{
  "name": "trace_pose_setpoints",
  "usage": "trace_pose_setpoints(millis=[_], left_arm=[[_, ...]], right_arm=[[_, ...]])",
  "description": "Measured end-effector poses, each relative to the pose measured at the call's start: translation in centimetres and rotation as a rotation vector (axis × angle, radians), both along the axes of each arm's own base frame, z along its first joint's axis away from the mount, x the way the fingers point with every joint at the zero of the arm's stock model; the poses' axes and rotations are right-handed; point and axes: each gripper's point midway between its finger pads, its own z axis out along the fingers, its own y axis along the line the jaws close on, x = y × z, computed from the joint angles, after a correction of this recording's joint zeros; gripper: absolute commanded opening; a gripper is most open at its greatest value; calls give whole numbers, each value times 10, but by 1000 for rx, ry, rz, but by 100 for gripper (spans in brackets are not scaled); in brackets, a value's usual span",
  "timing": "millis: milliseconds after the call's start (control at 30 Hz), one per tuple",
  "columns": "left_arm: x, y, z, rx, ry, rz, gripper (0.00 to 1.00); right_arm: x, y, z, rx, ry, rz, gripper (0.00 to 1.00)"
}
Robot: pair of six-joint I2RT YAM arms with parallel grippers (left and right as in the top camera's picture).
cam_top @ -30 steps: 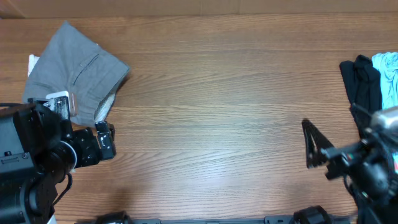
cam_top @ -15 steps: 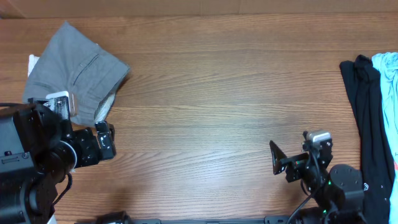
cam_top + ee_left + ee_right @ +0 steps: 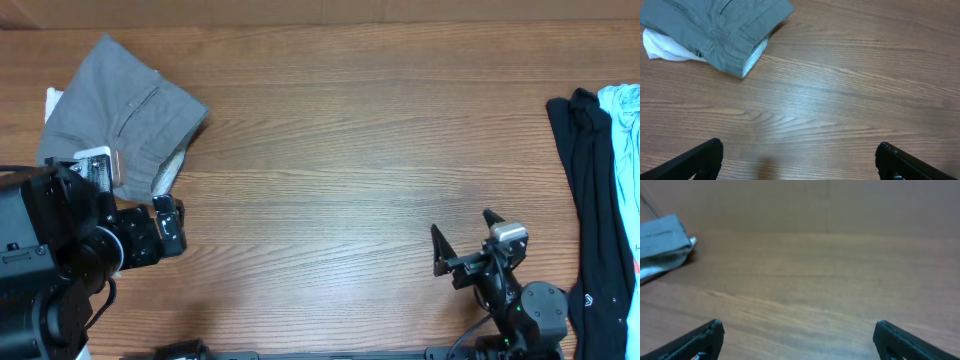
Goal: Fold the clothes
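The grey shorts (image 3: pixel 125 110) lie folded at the table's far left, on top of a white garment (image 3: pixel 52 102). They also show at the top left of the left wrist view (image 3: pixel 715 30) and far off at the left of the right wrist view (image 3: pixel 660 242). My left gripper (image 3: pixel 799 159) is open and empty over bare wood, below and right of the shorts; its fingertips show from overhead. My right gripper (image 3: pixel 463 243) is open and empty near the front edge, right of centre; it also shows in the right wrist view (image 3: pixel 799 337).
A black garment (image 3: pixel 590 150) and a light blue garment (image 3: pixel 625 125) lie at the table's right edge. The white garment (image 3: pixel 665 45) sticks out from under the shorts. The left arm's body (image 3: pixel 60 250) fills the front left corner.
My right arm has swung from the right edge in toward the front middle, uncovering the black garment. The left arm and the shorts have not moved.
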Motion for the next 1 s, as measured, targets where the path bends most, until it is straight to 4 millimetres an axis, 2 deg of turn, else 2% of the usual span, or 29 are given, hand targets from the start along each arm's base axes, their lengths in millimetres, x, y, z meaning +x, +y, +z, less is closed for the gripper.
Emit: trace_pose_setpoints(millis=[200,1000], left_arm=[[0,0,0,0,0,0,100],[0,0,0,0,0,0,100]], right_arm=[[7,2,-16,2,-11,6,100],[8,2,-15,4,-18,9,100]])
